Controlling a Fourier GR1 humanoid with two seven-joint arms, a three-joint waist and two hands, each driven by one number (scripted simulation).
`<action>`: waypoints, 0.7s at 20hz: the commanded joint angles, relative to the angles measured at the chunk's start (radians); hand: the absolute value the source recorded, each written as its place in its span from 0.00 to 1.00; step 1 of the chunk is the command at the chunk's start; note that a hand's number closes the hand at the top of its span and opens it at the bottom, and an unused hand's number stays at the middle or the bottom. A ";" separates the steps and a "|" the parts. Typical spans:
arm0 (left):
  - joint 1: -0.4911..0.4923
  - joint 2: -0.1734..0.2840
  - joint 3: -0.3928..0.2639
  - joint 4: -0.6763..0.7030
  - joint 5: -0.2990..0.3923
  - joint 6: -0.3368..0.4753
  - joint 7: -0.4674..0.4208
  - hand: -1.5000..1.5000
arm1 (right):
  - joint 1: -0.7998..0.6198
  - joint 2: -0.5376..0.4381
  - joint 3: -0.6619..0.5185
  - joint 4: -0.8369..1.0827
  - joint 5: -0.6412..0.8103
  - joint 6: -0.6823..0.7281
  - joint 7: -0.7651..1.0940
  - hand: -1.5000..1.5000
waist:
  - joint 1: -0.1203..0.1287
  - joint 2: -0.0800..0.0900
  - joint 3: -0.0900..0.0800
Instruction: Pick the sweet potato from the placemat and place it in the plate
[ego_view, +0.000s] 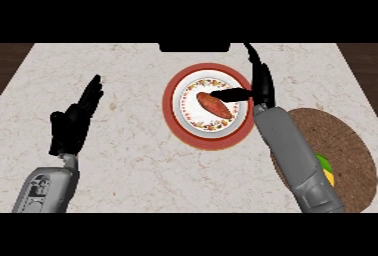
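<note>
An orange-red sweet potato lies on the red-rimmed, flower-patterned plate at the counter's middle. My right hand hovers at the plate's right edge, fingers straight and pointing away, its thumb reaching left over the sweet potato's upper end; whether the thumb touches it I cannot tell. The round brown woven placemat lies to the right, partly under my right forearm. My left hand rests open at the left, fingers up, away from the plate.
A green and yellow object sits on the placemat, half hidden by my right forearm. A black block stands at the counter's far edge behind the plate. Marble counter stretches between my left hand and the plate.
</note>
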 joint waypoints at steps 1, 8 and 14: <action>-0.003 0.012 0.031 -0.026 0.031 -0.015 0.038 0.50 | 0.100 -0.050 -0.052 -0.120 -0.054 0.004 -0.007 0.00 | -0.013 -0.004 0.000; 0.036 -0.028 -0.005 0.021 -0.029 0.016 -0.057 0.50 | 0.232 -0.247 -0.165 -0.183 -0.194 0.259 -0.080 0.00 | -0.004 0.001 0.000; -0.041 -0.025 0.003 0.018 -0.025 0.001 0.033 0.50 | 0.360 -0.319 -0.194 -0.211 -0.213 0.353 -0.179 0.00 | -0.003 0.001 0.000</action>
